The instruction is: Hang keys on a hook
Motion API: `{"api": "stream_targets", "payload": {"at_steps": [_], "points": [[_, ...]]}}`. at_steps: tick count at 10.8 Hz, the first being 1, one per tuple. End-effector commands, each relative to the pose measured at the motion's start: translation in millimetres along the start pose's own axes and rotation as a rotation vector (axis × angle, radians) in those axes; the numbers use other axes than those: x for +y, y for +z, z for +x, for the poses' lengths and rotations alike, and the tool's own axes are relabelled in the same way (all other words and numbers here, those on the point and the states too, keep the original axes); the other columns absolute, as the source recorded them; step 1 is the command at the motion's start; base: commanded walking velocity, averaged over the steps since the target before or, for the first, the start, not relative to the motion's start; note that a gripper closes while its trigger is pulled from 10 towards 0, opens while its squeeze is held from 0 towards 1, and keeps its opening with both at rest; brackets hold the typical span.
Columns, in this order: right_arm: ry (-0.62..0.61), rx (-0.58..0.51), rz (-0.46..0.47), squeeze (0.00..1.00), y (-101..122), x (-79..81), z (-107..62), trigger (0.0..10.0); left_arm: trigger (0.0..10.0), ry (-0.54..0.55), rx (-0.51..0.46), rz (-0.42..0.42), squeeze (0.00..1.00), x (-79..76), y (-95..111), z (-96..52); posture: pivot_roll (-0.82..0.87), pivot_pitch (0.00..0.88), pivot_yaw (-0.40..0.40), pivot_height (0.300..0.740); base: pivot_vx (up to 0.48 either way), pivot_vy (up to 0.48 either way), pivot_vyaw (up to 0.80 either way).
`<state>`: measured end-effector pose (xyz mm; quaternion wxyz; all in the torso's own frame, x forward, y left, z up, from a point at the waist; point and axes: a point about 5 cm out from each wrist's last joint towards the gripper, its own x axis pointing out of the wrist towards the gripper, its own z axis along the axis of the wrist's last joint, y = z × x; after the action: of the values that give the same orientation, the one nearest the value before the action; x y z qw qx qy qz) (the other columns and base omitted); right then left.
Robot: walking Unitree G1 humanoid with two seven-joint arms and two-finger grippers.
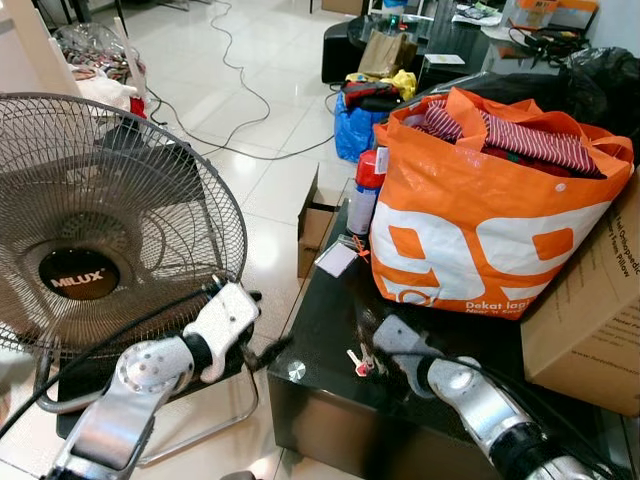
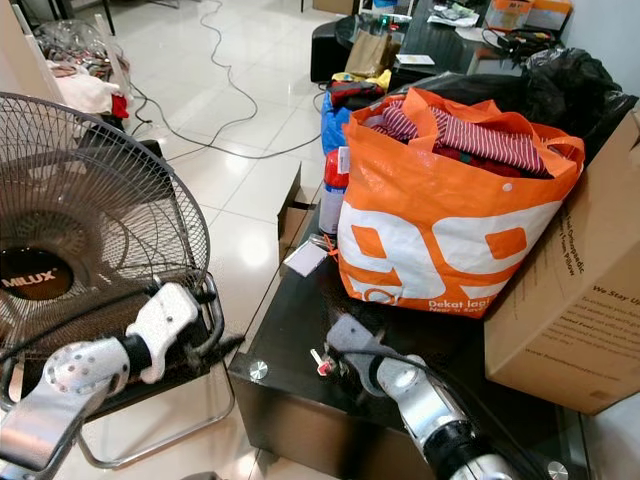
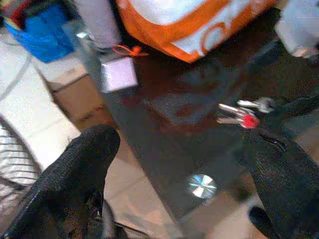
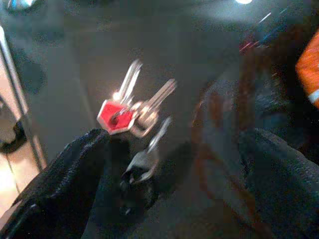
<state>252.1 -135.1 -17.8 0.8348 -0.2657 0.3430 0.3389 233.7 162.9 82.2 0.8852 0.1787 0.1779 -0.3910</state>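
A small bunch of keys (image 1: 360,362) with a red head lies on the black glass table (image 1: 325,310), near its front left corner. My right gripper (image 1: 370,348) rests low over the table right at the keys. In the right wrist view its fingers (image 4: 75,169) stand open, with the keys (image 4: 132,112) just ahead of them and part of the ring between them. My left gripper (image 1: 272,350) hovers open beside the table's left edge, in front of the fan. From the left wrist view the keys (image 3: 239,115) lie a short way off.
A full orange shopping bag (image 1: 480,220) stands behind the keys and a cardboard box (image 1: 590,320) at the right. A red-capped spray can (image 1: 368,180) and a white tag (image 1: 336,260) sit at the table's left. A large fan (image 1: 90,220) is at my left; cables cross the tiled floor.
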Motion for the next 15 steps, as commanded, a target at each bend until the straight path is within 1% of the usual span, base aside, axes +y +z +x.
{"api": "stream_targets", "payload": {"at_steps": [1,2,4,5,6,7,8,9,12,15], "points": [[0.004,0.012,-0.037,0.0,-1.8,-3.8,-0.5,10.0,10.0,-0.064,0.022,-0.014,0.0,-7.6,-2.3,-0.9,-0.03,0.0,-0.057,0.74,0.0,0.0,0.0],[0.013,0.012,-0.049,0.0,-2.3,-6.5,-3.3,10.0,10.0,-0.118,0.038,-0.026,0.0,-13.4,-5.2,-2.5,-0.03,0.0,-0.056,0.74,0.0,0.0,0.0],[0.085,0.008,-0.064,0.0,-4.6,-12.8,-12.5,10.0,10.0,-0.23,0.041,-0.061,0.0,-21.9,-4.8,-4.3,-0.05,0.0,-0.048,0.74,0.0,0.0,0.0],[0.1,0.019,-0.084,0.0,-7.2,-13.2,-13.7,10.0,10.0,-0.279,0.056,-0.078,0.0,-25.2,-5.5,-4.7,-0.06,0.0,-0.044,0.74,0.0,0.0,0.0],[0.107,0.032,-0.108,0.0,-8.7,-11.5,-13.9,10.0,10.0,-0.292,0.06,-0.076,0.0,-25.9,-5.4,-4.9,-0.07,0.0,-0.039,0.74,0.0,0.0,0.0],[0.121,0.041,-0.127,0.0,-9.5,-8.1,-13.5,4.9,10.0,-0.295,0.06,-0.077,0.0,-25.2,-4.8,-4.7,-0.07,0.0,-0.038,0.74,0.0,0.0,0.0],[0.14,0.035,-0.127,0.0,-8.3,-3.1,-12.7,0.5,10.0,-0.299,0.061,-0.077,0.0,-24.2,-3.8,-4.2,-0.07,0.0,-0.038,0.74,0.0,0.0,0.0],[0.132,0.038,-0.14,0.0,-8.3,-1.6,-11.9,0.0,10.0,-0.303,0.062,-0.077,0.0,-24.2,-3.3,-4.8,-0.07,0.0,-0.039,0.74,0.0,0.0,0.0],[0.102,0.049,-0.15,0.0,-8.6,2.2,-7.3,0.0,10.0,-0.303,0.062,-0.077,0.0,-24.1,-2.6,-5.0,-0.07,0.0,-0.04,0.74,0.0,0.0,0.0],[0.103,0.065,-0.168,0.0,-10.8,4.9,-5.7,0.0,10.0,-0.306,0.061,-0.076,0.0,-23.7,-2.1,-4.4,-0.07,0.0,-0.039,0.74,0.0,0.0,0.0]]}}
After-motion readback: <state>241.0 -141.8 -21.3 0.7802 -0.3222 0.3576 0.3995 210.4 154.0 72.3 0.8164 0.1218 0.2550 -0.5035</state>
